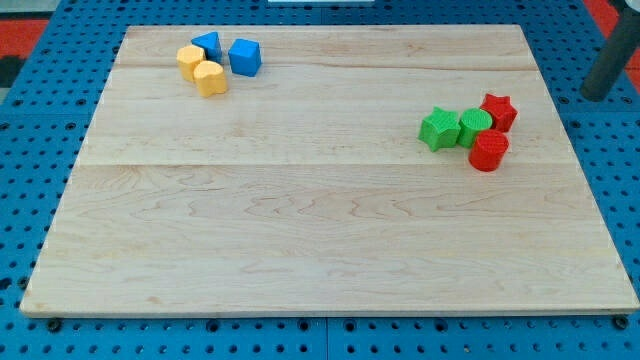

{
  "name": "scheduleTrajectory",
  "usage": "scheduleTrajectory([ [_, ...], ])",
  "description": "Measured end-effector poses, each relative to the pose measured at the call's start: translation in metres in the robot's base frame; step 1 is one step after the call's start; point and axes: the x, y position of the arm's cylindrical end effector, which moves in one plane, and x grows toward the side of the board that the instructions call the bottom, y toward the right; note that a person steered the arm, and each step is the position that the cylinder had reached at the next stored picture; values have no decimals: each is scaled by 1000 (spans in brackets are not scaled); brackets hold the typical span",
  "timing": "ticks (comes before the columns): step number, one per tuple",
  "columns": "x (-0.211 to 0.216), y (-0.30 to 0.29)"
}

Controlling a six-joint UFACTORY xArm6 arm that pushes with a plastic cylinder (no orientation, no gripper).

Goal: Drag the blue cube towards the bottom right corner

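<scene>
The blue cube (pixel 244 57) sits near the top left of the wooden board (pixel 300 230). A second blue block (pixel 206 45) lies just to its left. Two yellow blocks (pixel 190 61) (pixel 210 78) touch that group at its lower left. My tip (pixel 598 96) is at the view's top right, off the board's right edge and far from the blue cube. It touches no block.
A cluster lies at the board's right: a green star-like block (pixel 438 129), a green block (pixel 475 125), a red star-like block (pixel 498 110) and a red cylinder (pixel 489 151). A blue pegboard surface (pixel 20 200) surrounds the board.
</scene>
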Motion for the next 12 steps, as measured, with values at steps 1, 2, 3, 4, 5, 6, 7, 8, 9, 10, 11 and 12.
scheduleTrajectory([
  [1,6,-46],
  [2,6,-95],
  [3,-2,-131],
  [4,-69,-186],
  [5,-118,-268],
  [6,-125,-394],
  [7,-138,-493],
  [8,-144,-577],
  [9,-139,-602],
  [10,-117,-551],
  [11,-86,-507],
  [12,-117,-499],
])
